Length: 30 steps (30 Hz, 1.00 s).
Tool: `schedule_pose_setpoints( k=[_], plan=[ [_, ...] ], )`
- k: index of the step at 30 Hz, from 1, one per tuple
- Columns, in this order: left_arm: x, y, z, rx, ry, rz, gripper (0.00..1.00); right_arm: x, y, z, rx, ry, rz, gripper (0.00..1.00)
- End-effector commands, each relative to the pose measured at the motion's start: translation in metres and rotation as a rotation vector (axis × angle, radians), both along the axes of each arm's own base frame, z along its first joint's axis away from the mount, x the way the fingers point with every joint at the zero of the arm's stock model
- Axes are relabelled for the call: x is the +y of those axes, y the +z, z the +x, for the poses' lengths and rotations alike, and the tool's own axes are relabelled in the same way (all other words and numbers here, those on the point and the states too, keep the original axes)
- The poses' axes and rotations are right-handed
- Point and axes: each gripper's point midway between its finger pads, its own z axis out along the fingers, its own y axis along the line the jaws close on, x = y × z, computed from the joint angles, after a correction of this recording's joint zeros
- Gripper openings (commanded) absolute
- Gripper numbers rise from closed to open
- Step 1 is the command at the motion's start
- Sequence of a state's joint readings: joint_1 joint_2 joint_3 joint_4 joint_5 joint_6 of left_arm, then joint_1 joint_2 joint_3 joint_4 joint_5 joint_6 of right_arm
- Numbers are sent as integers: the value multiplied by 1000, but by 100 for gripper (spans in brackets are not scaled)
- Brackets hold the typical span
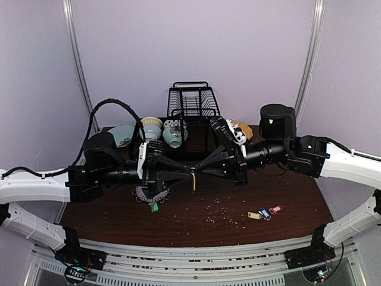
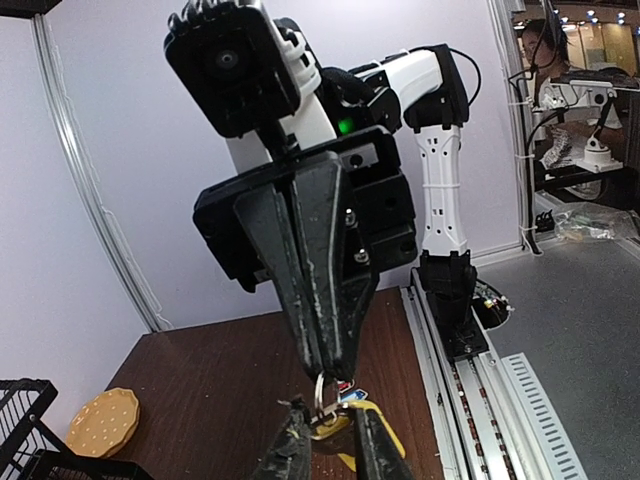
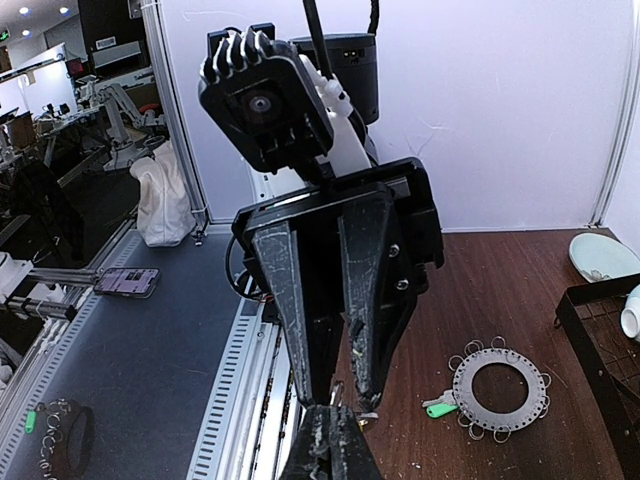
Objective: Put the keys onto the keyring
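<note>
Dark wood-grain table (image 1: 119, 217); glossy plastic-tagged keys (image 1: 265, 213); matt grey keyring (image 3: 463, 384)

This is a robotics lab: the dark wooden worktop (image 1: 119, 220) is boxed in by plain white panels (image 1: 196, 42) beyond its far edge and sides, slotted metal rails (image 1: 196, 253) run along its near edge, and further robot arms (image 2: 590, 110) stand on benches beyond.

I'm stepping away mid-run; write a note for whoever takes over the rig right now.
Left gripper: still closing; right gripper: shut on one yellow-tagged key, held in the air between them.
Keyring flat on the table, left of centre; green-tagged key at its edge, attachment unclear.
Three more keys lie front right.
Done: nothing certain.
To do: thread the held key, then those.
</note>
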<state>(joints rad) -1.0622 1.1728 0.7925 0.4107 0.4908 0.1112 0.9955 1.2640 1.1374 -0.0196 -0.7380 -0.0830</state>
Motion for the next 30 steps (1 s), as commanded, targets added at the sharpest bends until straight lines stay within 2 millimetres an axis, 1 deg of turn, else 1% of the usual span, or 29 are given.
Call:
schedule_pose_setpoints(
  k=[1,3,4,6,8,16,17,19,20,22,25,27,30],
  plan=[
    [0,25,-1,-13,-4,-71,18,-2,7,-5,-19,14,23,0],
    [-1,24,0,-10,-3,-69,18,-2,6,-5,-19,13,23,0],
    [-2,24,2,-8,5,-65,16,-2,7,-5,-20,12,25,0],
    [-3,23,4,-7,14,-58,5,-3,8,-5,-21,13,28,0],
    [-4,21,4,-10,15,-50,0,-3,8,-6,-22,14,29,0],
    [-4,22,7,-29,30,-57,0,-5,8,-6,-21,8,31,0],
    [-3,23,8,-32,41,-65,0,-5,8,-5,-23,1,33,2],
    [2,28,11,-44,72,-90,0,-8,10,-3,-34,-20,41,21],
    [5,31,11,-60,82,-104,0,-11,11,-2,-46,-36,50,28],
    [13,41,7,-103,91,-138,0,-18,16,-1,-70,-60,83,36],
    [24,53,-3,-200,94,-176,0,-29,29,-6,-108,-72,168,41],
    [29,56,-11,-276,100,-189,0,-32,40,-7,-122,-83,230,40],
    [34,60,-21,-398,122,-216,0,-31,50,-8,-112,-82,279,39]
  ],
)
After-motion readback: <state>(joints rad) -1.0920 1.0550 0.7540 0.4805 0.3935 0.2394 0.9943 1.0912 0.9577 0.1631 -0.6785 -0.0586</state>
